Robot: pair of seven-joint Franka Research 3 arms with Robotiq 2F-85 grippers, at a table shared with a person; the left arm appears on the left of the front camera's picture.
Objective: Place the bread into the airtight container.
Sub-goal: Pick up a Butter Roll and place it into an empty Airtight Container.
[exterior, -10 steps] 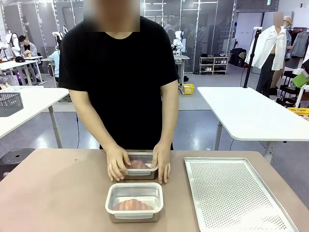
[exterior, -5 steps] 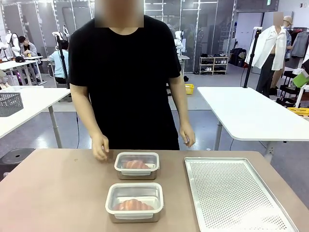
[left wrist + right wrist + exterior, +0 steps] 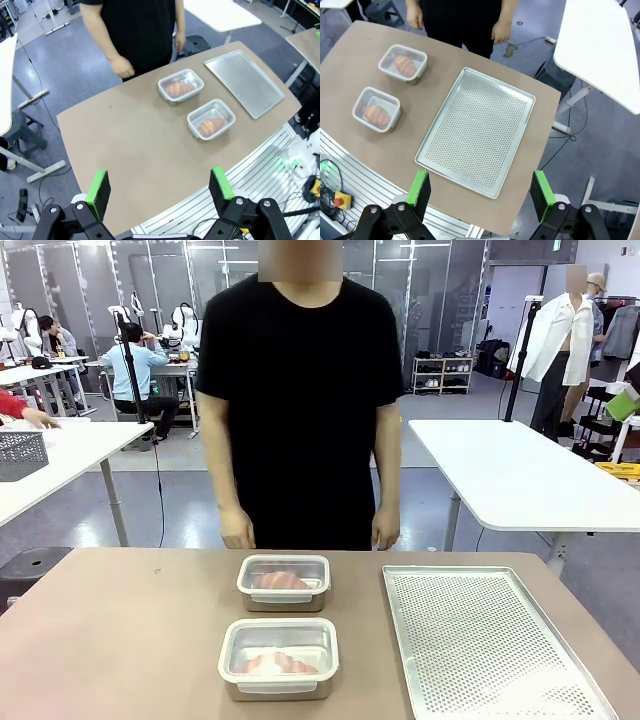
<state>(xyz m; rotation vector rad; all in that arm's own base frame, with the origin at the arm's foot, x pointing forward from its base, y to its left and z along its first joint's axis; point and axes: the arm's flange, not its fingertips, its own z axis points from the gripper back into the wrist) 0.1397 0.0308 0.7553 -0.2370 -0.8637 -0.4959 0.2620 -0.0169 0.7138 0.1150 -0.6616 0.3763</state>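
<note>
Two metal airtight containers sit mid-table, each with bread inside under a clear lid. The far container holds a bread. The near container holds another bread. My left gripper hangs open high above the table's near edge, far from both. My right gripper is open too, high above the perforated tray. The person stands behind the table, hands hanging at the sides, off the containers.
The perforated metal tray lies bare on the right half of the brown table. White tables stand beyond at left and right. The table's left half is free.
The person has taken both hands off the far container's lid and stood upright, arms now down. Both containers stay in place. My grippers have not changed.
</note>
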